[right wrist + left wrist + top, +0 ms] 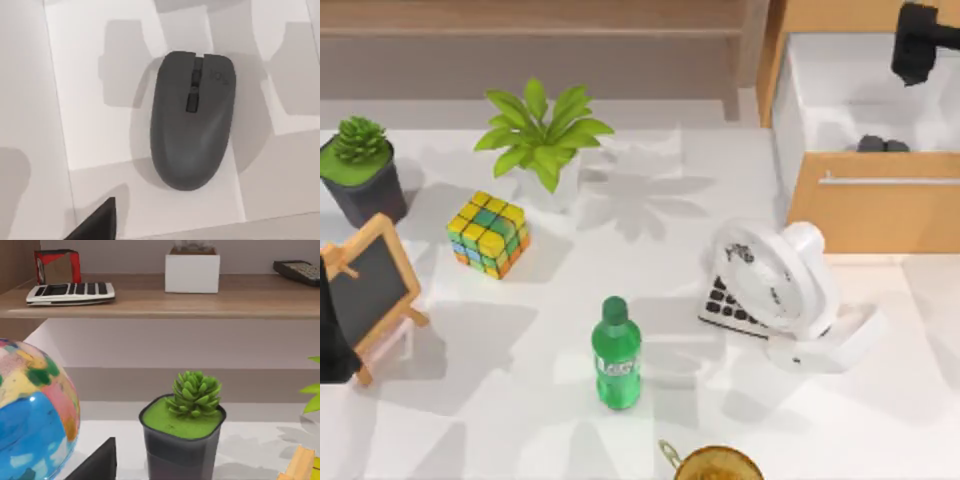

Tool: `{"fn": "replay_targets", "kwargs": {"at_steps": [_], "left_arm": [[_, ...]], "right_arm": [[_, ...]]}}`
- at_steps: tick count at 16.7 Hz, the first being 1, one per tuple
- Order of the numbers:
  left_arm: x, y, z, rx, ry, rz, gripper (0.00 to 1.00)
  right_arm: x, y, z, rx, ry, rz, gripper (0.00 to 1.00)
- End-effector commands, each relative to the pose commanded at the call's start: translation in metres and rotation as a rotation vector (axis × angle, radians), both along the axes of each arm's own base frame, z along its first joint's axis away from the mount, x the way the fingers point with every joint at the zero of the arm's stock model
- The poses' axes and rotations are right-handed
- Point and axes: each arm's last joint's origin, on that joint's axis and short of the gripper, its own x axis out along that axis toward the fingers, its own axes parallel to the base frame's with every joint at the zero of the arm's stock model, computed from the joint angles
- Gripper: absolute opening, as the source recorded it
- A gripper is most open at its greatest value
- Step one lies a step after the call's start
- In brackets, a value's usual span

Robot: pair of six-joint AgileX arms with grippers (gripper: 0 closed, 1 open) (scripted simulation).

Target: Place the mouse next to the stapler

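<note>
My right tool (923, 45) hangs over the open drawer (880, 90) at the tabletop's far right corner, and I cannot tell whether it is spread or pressed together; one dark tip shows at the edge of its wrist view. Straight beneath it the mouse (192, 120) lies flat on the white drawer floor, untouched, with clear floor all round it. In the top view it shows as two dark humps (883, 145) against the drawer's front wall.

So I judge the task barely begun: I am lined up above the mouse, but gripping it, lifting it out and carrying it are all left. I see no stapler on the tabletop. Further from this tool stand a white fan (775, 280) over a calculator (730, 305), then a green bottle (616, 355).

My left tool is parked at the near left edge, past the small chalkboard (365, 290).
</note>
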Motion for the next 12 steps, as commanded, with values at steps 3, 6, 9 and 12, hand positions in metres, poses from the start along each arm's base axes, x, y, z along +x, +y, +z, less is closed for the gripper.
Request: {"fn": "replay_targets", "kwargs": {"at_steps": [3, 6, 9, 12], "left_arm": [[0.000, 0.000, 0.000, 0.000, 0.000, 0.000, 1.00], [0.000, 0.000, 0.000, 0.000, 0.000, 0.000, 1.00], [0.000, 0.000, 0.000, 0.000, 0.000, 0.000, 1.00], [0.000, 0.000, 0.000, 0.000, 0.000, 0.000, 1.00]], "right_arm": [[0.049, 0.015, -0.044, -0.010, 0.168, -0.024, 1.00], [0.076, 0.023, -0.087, -0.022, 0.304, -0.055, 1.00], [0.090, 0.025, -0.109, -0.024, 0.366, -0.086, 1.00], [0.093, 0.026, -0.112, -0.022, 0.373, -0.094, 1.00]]}}
